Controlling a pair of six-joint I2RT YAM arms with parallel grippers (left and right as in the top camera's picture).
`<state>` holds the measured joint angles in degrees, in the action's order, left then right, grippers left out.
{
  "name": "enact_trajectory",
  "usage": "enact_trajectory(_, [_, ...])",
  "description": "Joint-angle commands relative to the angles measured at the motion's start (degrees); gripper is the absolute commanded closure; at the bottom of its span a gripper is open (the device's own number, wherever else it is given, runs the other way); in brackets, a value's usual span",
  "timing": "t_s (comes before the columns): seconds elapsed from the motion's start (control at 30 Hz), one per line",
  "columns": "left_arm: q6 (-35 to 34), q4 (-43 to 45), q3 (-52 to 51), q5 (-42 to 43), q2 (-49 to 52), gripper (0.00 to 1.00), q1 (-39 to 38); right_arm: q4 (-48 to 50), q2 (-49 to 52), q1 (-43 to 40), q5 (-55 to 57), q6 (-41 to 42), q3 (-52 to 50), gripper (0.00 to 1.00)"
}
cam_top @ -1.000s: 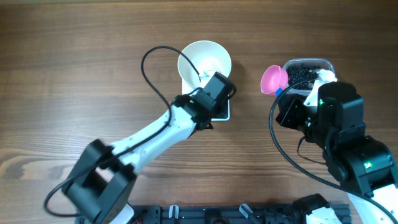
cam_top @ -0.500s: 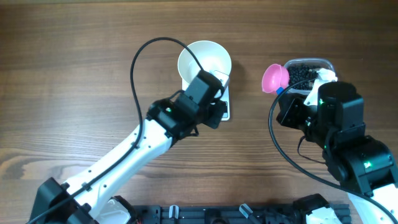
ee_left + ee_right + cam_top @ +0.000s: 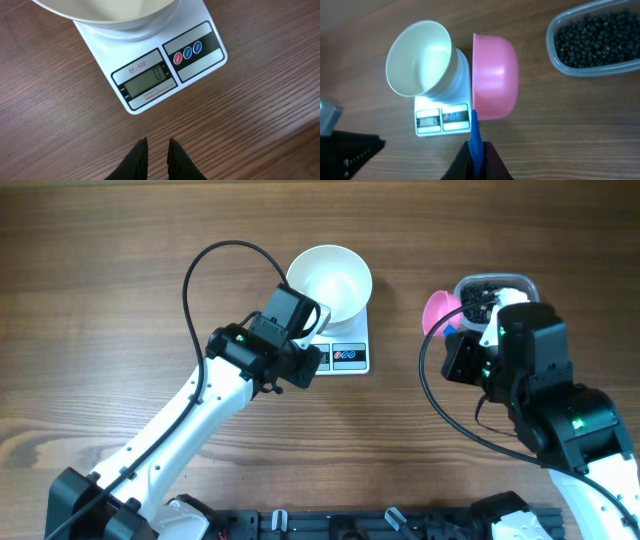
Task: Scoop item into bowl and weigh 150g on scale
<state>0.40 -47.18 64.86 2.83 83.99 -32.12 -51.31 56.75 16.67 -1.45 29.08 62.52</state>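
Beans [image 3: 478, 300], small and dark, lie in a clear tub [image 3: 490, 276] at the far right of the table [image 3: 120, 280]. None are in the white bowl [image 3: 329, 275]. The bowl sits on the far part of the scale [image 3: 350, 357], in the middle, with its mouth up.

The pink scoop [image 3: 437, 310] hangs just beside the tub's left side, between the tub and the bowl. Its long line runs from the blue handle [image 3: 475, 127] at the near right to the cup at the far left. In the right wrist view the cup is turned on its side with its mouth toward the bowl. Its inside cannot be seen. The right tool [image 3: 476, 147] is pinched tight on the handle.

The scale's little window and buttons point to the near side, and the window seems to show zero. The left tool [image 3: 157, 150] hovers over the table just near of that edge. Its tips are only a little apart and it holds nothing.

Things could go wrong. A cup tipped like that would likely let beans roll out onto the table. A big scoop could push the weight past the goal. The scoop could also bump the bowl and slide it off the scale. The left tool is close enough to press a button or lean on the scale, and that would spoil the number.
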Motion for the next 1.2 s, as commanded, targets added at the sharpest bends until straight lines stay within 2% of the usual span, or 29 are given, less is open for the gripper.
enact_trajectory(0.0, [2.3,-0.3,0.0,1.2,-0.6,0.9,1.1,1.5,0.0,-0.2,-1.1,2.9,0.9,0.96])
enact_trajectory(0.17, [15.0,-0.2,0.0,2.9,-0.6,0.96,1.2,2.9,0.3,-0.2,-1.1,4.4,0.9,0.96])
enact_trajectory(0.33, [15.7,-0.2,0.0,3.0,-0.6,0.96,1.2,3.0,0.5,-0.3,-0.1,4.6,0.9,0.96])
enact_trajectory(0.47, [15.7,0.1,0.0,3.3,-2.7,0.96,1.5,3.3,0.5,-0.3,2.5,-0.1,0.9,0.96])
enact_trajectory(0.57, [15.7,0.9,0.0,10.0,-5.9,0.96,5.2,4.4,0.5,-0.3,3.4,-2.9,0.9,0.96])
enact_trajectory(0.67, [16.3,0.0,0.0,17.6,-9.3,0.96,13.0,5.0,0.5,-0.3,3.3,-6.1,0.9,0.96])
enact_trajectory(0.7, [19.3,-1.8,0.0,21.6,-9.9,0.96,15.1,5.2,0.5,-0.3,2.4,-8.3,0.9,0.96])
enact_trajectory(0.73, [27.2,-6.2,0.0,27.8,-10.5,0.96,18.1,5.2,0.5,-0.3,1.4,-10.8,0.9,0.96])
enact_trajectory(0.8, [32.9,-11.1,0.0,32.1,-10.5,0.96,21.0,5.0,0.5,-0.3,-0.2,-12.9,0.9,0.96])
enact_trajectory(0.83, [33.0,-12.1,0.0,32.3,-10.4,0.91,21.8,4.9,0.5,-0.2,-1.5,-13.3,0.9,0.96])
enact_trajectory(0.87, [33.0,-12.2,0.0,32.3,-10.4,0.01,21.9,4.9,0.5,-0.2,-2.3,-13.9,0.9,0.96])
enact_trajectory(1.07, [33.0,-11.5,0.0,32.2,-9.9,0.0,21.4,4.2,0.5,-0.3,-3.3,-14.2,0.9,0.96])
enact_trajectory(1.17, [32.2,-9.6,0.0,29.3,-9.7,0.0,22.0,4.8,0.6,-0.3,-3.2,-15.5,0.9,0.96])
